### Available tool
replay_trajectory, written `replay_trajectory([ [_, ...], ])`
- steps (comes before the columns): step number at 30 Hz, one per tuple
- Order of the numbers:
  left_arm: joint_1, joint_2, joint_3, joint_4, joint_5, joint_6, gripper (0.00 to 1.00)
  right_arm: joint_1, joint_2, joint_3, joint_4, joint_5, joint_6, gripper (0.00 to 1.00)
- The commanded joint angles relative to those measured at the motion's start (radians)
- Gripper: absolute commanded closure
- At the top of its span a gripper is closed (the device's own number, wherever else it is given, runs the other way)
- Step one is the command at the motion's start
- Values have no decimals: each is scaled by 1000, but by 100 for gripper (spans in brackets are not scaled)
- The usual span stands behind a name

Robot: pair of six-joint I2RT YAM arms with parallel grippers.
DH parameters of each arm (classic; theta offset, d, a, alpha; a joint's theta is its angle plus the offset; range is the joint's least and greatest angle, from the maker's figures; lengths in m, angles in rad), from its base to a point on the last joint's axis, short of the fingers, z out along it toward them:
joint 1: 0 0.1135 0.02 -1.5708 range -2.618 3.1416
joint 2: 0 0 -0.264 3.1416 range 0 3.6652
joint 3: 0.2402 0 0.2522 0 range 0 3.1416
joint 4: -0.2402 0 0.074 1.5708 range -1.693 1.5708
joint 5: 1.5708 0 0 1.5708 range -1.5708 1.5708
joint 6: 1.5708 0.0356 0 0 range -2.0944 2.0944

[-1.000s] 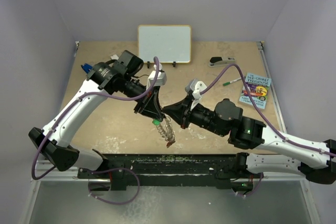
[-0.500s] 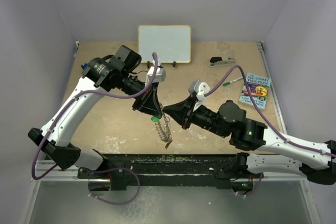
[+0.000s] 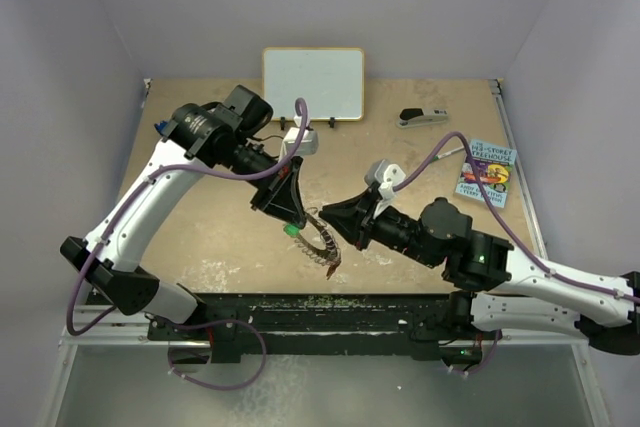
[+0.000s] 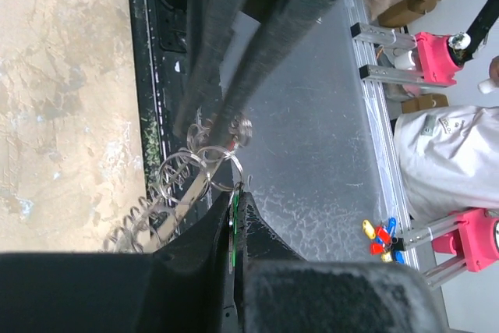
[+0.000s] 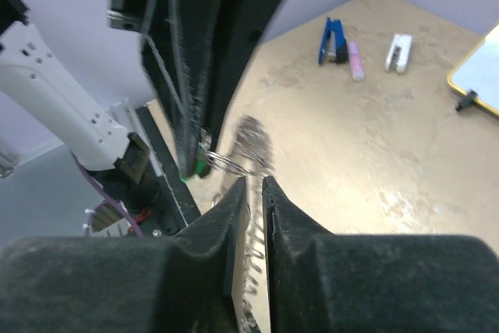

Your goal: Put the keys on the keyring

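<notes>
The keyring [image 3: 318,242] is a flat silver ring with a jagged fringe. It hangs over the table's near edge between the two arms. My left gripper [image 3: 289,215] is shut on the green-headed key [image 4: 233,220], which shows as a thin green sliver between the pads. That key's small loop touches the keyring [image 4: 181,186]. A red-headed key [image 3: 331,270] dangles at the ring's low end. My right gripper [image 5: 255,186] has its jaws slightly apart. The keyring's flat strip [image 5: 246,228] lies in the gap against one finger.
A whiteboard [image 3: 313,83] stands at the back, with a stapler [image 3: 422,117], a green-capped pen [image 3: 440,155] and a book [image 3: 486,172] to the right. A blue stapler [image 5: 333,40] and small markers lie far left. The black frame rail [image 3: 330,307] runs just below the ring.
The right jaws have parted a little from fully shut. The keyring swung from hanging straight down to slanting toward the right gripper. The right gripper shifted slightly to the right.
</notes>
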Motion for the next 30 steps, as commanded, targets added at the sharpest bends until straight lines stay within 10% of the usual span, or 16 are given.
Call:
replay_trajectory([
  [1,7,-8,74,-36,-61,7,96,-7,-57,-28,-29,138,15,77],
  [11,7,-15,-63,286,-654,95,95,-9,-90,-40,-331,624,281,1],
  [19,5,111,-129,454,-891,304,95,-84,55,-13,-599,731,584,0],
  [30,-18,432,130,277,-924,412,84,-144,73,-7,-711,787,763,0],
])
